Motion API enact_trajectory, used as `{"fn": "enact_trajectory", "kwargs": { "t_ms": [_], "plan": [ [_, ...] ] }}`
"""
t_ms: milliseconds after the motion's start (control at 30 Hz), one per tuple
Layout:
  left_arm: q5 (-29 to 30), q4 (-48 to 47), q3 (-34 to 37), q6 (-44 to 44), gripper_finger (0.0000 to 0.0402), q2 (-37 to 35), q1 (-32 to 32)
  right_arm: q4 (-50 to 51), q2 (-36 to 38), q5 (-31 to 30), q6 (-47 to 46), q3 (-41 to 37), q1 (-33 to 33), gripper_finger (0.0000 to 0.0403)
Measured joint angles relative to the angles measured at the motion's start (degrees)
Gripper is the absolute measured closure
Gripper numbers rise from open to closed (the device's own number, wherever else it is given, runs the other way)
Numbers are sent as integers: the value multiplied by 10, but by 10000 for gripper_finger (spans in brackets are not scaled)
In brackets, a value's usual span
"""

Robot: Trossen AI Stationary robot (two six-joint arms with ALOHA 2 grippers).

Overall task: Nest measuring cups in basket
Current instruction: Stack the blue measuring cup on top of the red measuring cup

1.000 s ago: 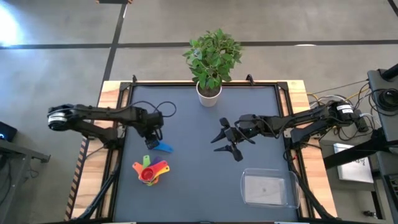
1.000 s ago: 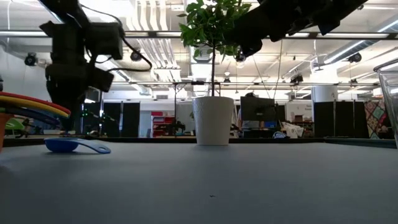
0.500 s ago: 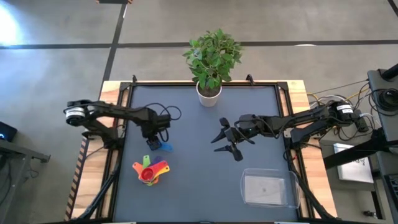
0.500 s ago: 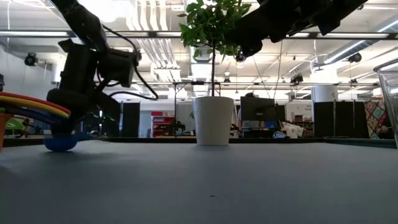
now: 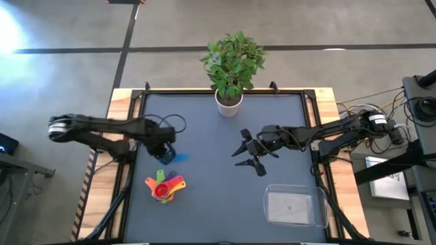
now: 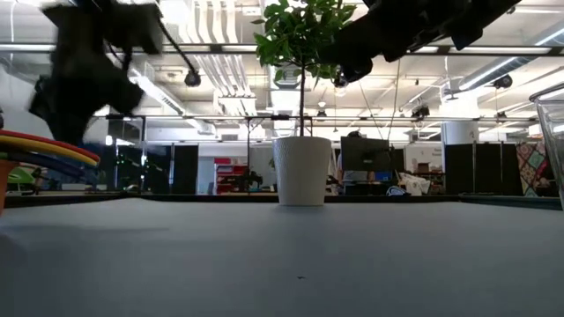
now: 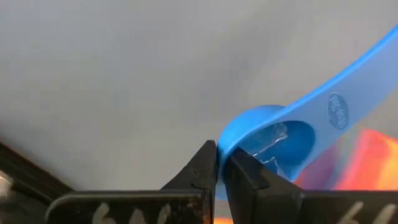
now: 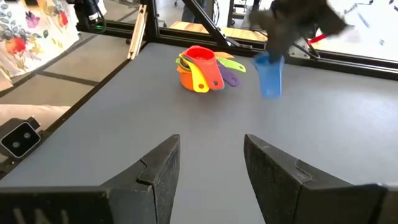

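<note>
Open-plan robotics lab: ceiling ducts (image 6: 211,35), workstation monitors (image 6: 366,154)

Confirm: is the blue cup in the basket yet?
No, the blue cup hangs pinched in the left gripper by the stacked cups, far from the empty basket.

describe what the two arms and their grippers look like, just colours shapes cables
Both arms are dark, slim and jointed. The left arm has a silvery round cap at its outer end and a black cable looping near its gripper. The right arm carries a similar cap. The right gripper has two flat, dark, tapered fingers.
</note>
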State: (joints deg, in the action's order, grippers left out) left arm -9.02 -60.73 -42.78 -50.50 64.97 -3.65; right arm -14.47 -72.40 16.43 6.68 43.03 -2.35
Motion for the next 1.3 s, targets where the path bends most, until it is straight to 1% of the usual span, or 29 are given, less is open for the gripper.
{"fn": "enact_trajectory", "kwargs": {
  "t_ms": [133, 233, 400, 533, 633, 767, 867, 1067, 1200, 1300],
  "plan": [
    [-3, 1, 2, -158, 400, -92, 91, 0, 0, 0, 4, 0, 0, 236],
    [15, 3, 2, -279, 400, -128, 178, 0, 0, 0, 5, 0, 0, 236],
    [51, 28, 2, -432, 400, -126, 314, -4, 0, 0, 4, 0, 0, 236],
    [90, 85, 3, -514, 401, -96, 392, -8, 0, 0, 4, 0, 0, 236],
    [105, 133, 3, -548, 401, -64, 422, -8, 0, 0, 3, 0, 0, 236],
    [107, 165, 3, -573, 401, -16, 444, -9, 0, 0, -1, 0, 0, 236],
    [108, 185, 3, -594, 401, 2, 458, -9, 0, 0, -6, 0, 0, 236],
    [117, 185, 3, -660, 401, 12, 492, -7, 0, 0, -7, 0, 0, 236],
    [139, 183, 8, -702, 401, 11, 510, -4, 0, 0, -7, 1, 0, 236],
    [141, 185, 14, -726, 401, 8, 519, -4, 0, 0, -13, 1, 0, 236]
  ]
}}
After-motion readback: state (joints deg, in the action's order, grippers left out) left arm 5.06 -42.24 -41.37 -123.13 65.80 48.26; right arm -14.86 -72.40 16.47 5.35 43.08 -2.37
